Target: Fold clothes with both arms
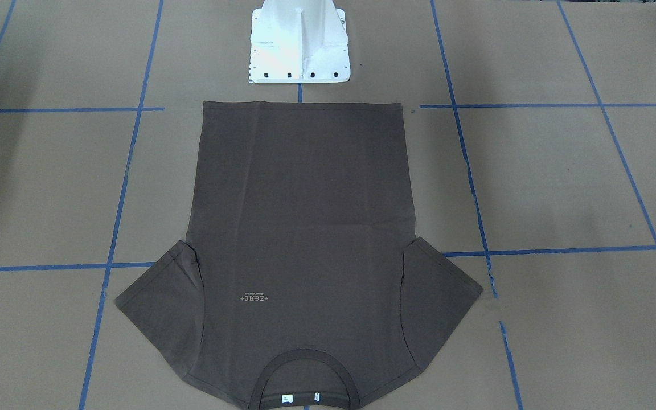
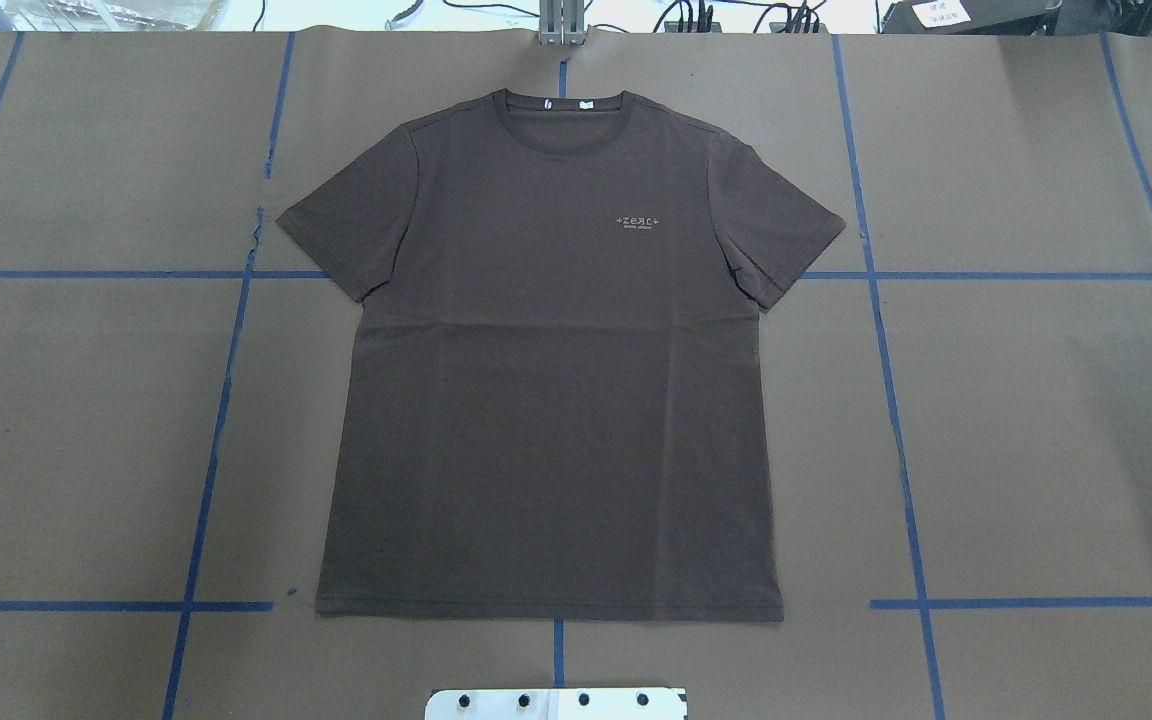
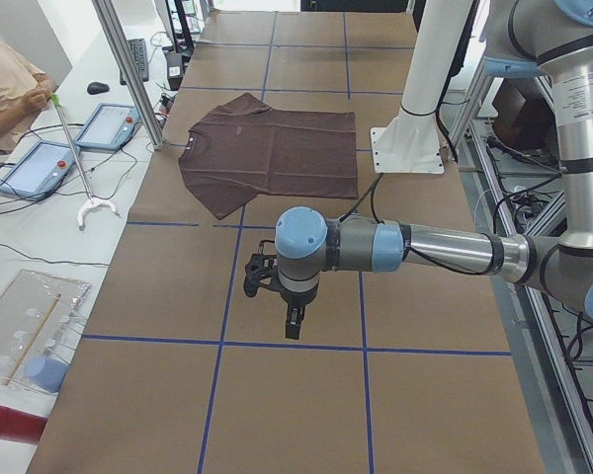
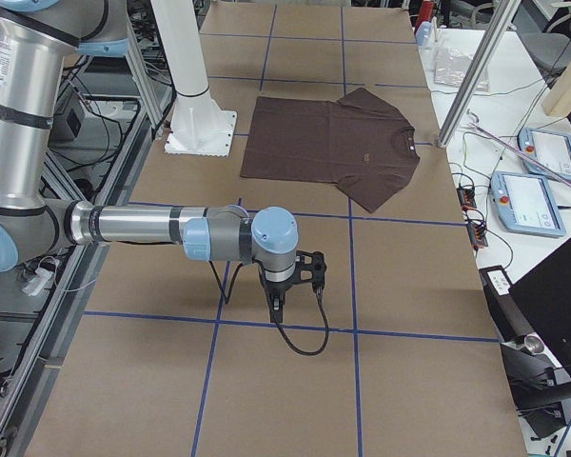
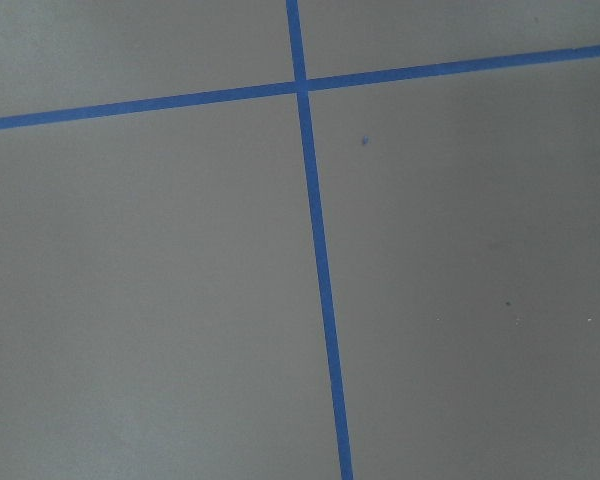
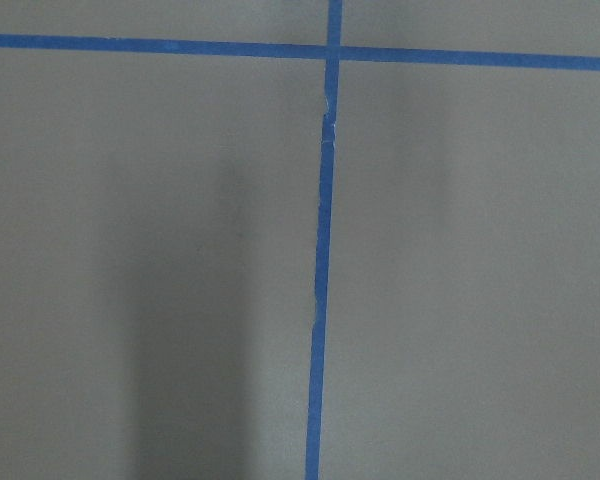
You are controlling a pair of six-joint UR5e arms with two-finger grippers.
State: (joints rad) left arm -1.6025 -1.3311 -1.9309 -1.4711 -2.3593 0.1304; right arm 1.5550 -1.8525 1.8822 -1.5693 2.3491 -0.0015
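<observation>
Overhead & front cams opposed, share T-shirt (image 2: 546, 400); side cams along table (image 3: 435, 395); wrist cams close.

The T-shirt (image 2: 546, 400) is matt dark brown knit cloth, smooth across the body, with a ribbed collar (image 2: 566, 130) and fine stitched hems. The desk (image 2: 1036, 420) is covered in matt brown paper, smooth and faintly creased, marked with slightly glossy blue tape lines (image 2: 896, 420). The pedestal (image 1: 299, 45) is white-painted metal with a mild sheen, while the left arm (image 3: 445, 249) and right arm (image 4: 133, 225) show satin grey metal tubing and smooth light-blue joint caps (image 3: 301, 232) that look like plastic.
</observation>
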